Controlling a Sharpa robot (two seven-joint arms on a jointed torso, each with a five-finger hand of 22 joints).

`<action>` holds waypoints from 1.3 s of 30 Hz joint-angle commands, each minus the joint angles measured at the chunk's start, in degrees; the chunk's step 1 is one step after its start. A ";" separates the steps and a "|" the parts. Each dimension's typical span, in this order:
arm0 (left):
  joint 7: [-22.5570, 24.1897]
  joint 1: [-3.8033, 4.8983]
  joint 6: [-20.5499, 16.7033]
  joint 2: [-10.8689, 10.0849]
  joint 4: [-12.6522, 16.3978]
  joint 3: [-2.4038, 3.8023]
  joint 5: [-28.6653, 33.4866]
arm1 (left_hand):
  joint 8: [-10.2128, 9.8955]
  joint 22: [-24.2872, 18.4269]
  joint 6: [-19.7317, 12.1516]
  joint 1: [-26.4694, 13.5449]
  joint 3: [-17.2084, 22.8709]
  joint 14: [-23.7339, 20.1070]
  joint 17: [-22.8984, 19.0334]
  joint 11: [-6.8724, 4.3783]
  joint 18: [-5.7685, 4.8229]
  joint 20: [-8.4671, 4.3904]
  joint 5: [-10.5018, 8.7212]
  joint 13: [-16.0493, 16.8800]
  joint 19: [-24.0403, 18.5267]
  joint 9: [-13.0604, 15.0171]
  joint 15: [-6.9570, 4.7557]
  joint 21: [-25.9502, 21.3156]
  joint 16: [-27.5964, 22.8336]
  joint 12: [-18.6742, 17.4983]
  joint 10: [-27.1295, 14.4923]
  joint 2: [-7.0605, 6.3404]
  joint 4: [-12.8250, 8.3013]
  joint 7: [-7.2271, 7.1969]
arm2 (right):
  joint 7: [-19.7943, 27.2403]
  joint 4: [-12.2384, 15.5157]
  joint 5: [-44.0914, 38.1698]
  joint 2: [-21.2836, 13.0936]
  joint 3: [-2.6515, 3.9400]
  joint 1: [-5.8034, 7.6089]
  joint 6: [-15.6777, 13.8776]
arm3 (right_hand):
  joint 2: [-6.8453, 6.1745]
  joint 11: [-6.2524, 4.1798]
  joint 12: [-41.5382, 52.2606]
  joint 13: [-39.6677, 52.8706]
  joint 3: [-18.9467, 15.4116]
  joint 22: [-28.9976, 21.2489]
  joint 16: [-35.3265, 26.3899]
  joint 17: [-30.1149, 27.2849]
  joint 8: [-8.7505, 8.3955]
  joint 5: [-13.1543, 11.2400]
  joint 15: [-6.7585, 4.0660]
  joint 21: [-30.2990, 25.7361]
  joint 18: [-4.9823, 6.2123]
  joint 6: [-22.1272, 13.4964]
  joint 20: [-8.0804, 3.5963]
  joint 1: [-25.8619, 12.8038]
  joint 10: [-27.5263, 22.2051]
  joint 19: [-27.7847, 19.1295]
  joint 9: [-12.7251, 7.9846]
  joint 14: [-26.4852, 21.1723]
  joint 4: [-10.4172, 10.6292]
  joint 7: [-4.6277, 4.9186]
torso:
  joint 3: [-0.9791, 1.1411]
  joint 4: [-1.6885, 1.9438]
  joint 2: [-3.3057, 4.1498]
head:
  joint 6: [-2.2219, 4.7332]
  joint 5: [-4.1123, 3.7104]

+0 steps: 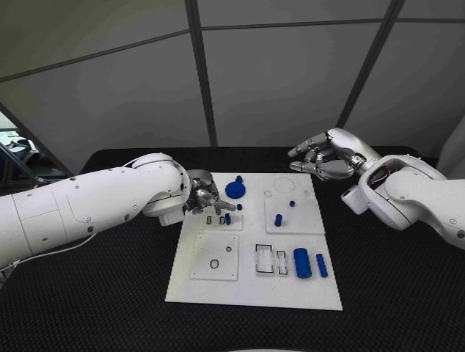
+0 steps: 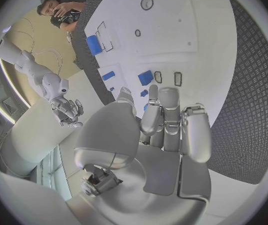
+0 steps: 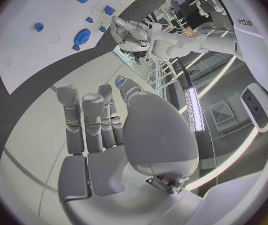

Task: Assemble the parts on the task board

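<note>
The white task board [image 1: 251, 282] lies in the middle of the black table. A blue gear-like part [image 1: 236, 189] stands near its far left corner. Small blue pegs [image 1: 278, 219] stand mid-board, and two blue cylinders [image 1: 302, 262] lie near its right edge. My left hand [image 1: 204, 196] hovers at the board's left edge beside the gear. Its fingers [image 2: 165, 110] stretch out side by side over the small slots [image 2: 158, 77], with nothing between them. My right hand [image 1: 323, 158] hangs over the table just beyond the board's far right corner, its fingers [image 3: 86, 115] loosely bent and empty.
Raised square plates [image 1: 215, 257] sit on the board, one with a small ring. Black table [image 1: 95, 308] surrounds the board on all sides. A light grey wall rises behind the table.
</note>
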 commanded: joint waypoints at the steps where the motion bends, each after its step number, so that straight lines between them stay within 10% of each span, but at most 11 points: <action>1: -2.49 0.16 2.36 0.50 -0.35 -0.12 -1.19 | 0.29 3.56 -0.59 -0.03 -0.43 0.08 0.07 0.00 -8.72 -0.01 -0.19 0.16 0.71 0.26 -0.31 0.56 -0.43 -0.05 -0.19 0.72 0.12 -0.07 | -0.10 -0.08 -0.35 0.09 0.05 0.13 0.71 | 0.21 0.01 0.05 -0.05 0.05 -0.09 -0.15 -0.01 -0.24 0.34 0.03 -0.18 0.43 -0.02 -0.01 0.10 -0.16 0.21 -0.07 0.45 -0.23 0.25 | -0.03 -0.08 0.04 | -0.30 0.10; 39: -3.51 0.23 3.55 4.31 -2.62 -0.89 -1.21 | 4.11 4.55 -1.77 0.97 -1.63 0.20 0.47 -0.39 -8.90 -0.20 -0.17 0.44 1.25 4.31 -0.58 0.94 -0.73 0.03 -0.18 1.64 -0.13 -0.56 | -2.06 -1.58 -1.42 1.74 0.05 0.13 2.96 | 0.49 0.02 -0.42 -0.72 0.00 -0.55 -1.11 -0.67 -0.30 0.75 0.05 -0.74 0.49 0.01 -0.02 -0.46 -0.38 0.26 -0.06 0.48 0.25 0.26 | 0.07 -0.14 0.36 | -1.88 0.46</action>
